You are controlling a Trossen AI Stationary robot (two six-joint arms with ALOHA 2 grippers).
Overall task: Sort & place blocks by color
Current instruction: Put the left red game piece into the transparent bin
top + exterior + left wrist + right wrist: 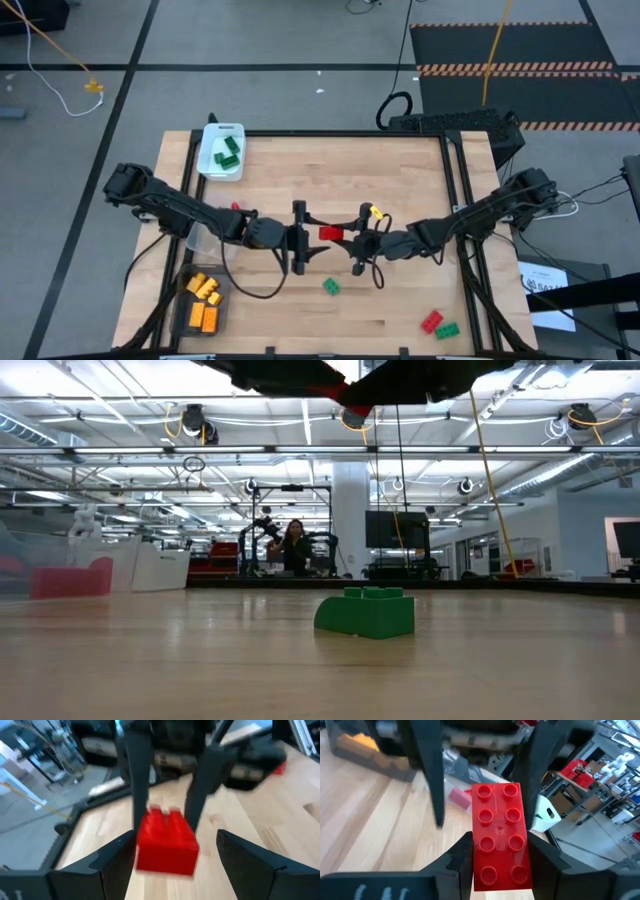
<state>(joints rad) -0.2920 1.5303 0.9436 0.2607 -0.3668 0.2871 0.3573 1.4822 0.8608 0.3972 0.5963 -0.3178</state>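
A red eight-stud block (331,233) hangs in the air over the table's middle, between my two grippers. My right gripper (349,239) comes from the right and is shut on it. My left gripper (298,238) faces it from the left, open wide. In the left wrist view its fingers stand on either side of the red block (166,845); whether they touch it, I cannot tell. A green block (330,287) rests flat on the table nearer the near edge, and it fills the low view's middle (366,612). My right gripper (499,847) pinches the red block between its two fingers, by the long sides at the end nearest the wrist (481,870). The fingers come level from the table's right and lie along the block. The block is lifted clear, its far end pointing at the left gripper.
A white tray (210,165) with green blocks sits at the far left. A dark tray (182,318) with orange blocks sits at the near left, a clear tray (200,240) above it. A red block (431,321) and two green blocks (447,329) lie loose.
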